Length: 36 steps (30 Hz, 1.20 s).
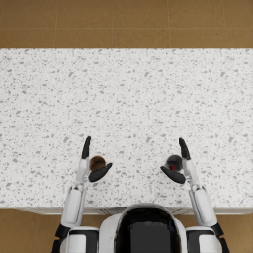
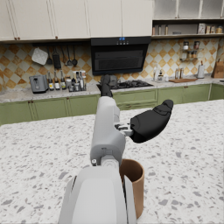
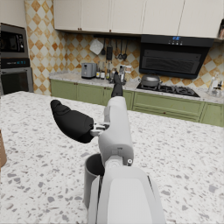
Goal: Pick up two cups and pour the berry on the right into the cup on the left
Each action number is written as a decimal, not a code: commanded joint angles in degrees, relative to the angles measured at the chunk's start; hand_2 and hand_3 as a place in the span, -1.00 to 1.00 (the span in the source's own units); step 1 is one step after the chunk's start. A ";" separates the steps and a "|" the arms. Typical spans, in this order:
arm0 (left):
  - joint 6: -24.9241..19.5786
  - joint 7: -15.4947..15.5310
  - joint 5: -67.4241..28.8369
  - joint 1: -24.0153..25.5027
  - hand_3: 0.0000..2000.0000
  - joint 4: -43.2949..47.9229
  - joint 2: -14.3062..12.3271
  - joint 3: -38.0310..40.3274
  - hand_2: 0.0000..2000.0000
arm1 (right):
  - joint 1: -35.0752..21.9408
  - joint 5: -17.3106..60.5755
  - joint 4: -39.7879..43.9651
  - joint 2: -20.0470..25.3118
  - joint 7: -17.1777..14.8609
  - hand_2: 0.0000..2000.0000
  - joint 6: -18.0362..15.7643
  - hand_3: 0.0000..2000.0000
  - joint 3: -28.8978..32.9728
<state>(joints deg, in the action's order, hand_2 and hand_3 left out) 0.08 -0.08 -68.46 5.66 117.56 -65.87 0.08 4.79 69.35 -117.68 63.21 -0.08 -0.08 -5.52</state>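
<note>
Here, left hand [image 1: 92, 163] spread beside brown cup [image 1: 97, 162], right hand [image 1: 179, 162] likewise – grey cup [image 1: 174, 162] (berry perhaps inside), neither gripped.

the speckled table [image 1: 128, 89] is wide and bare past both hands, so there is lots of room to move forward and out to the sides. between the brown cup [image 1: 97, 162] and the dark cup [image 1: 174, 161] lies an open stretch of table. each cup sits right beside its own hand: the left hand [image 1: 91, 165] and the right hand [image 1: 179, 165], both spread apart. the table's near edge is just behind the cups.
</note>
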 commanded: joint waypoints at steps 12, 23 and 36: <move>-0.07 0.07 -2.30 16.57 -1.00 1.12 -1.08 2.72 -1.00 | 18.60 3.22 -1.36 -2.71 0.08 -1.00 0.07 -1.00 7.14; 0.52 0.09 -2.34 17.32 -1.00 -7.07 -1.87 -2.16 -1.00 | 18.17 3.28 6.05 -1.78 0.08 -1.00 0.08 -1.00 3.27; 0.07 0.08 -2.32 10.59 -1.00 -15.93 -4.93 -4.02 -1.00 | 8.23 3.27 17.31 3.82 0.08 -1.00 0.49 -1.00 -2.27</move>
<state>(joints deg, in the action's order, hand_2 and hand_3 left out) 0.11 0.00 -70.78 17.49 102.85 -70.56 -3.67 14.90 72.61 -101.80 66.36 0.01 0.49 -7.08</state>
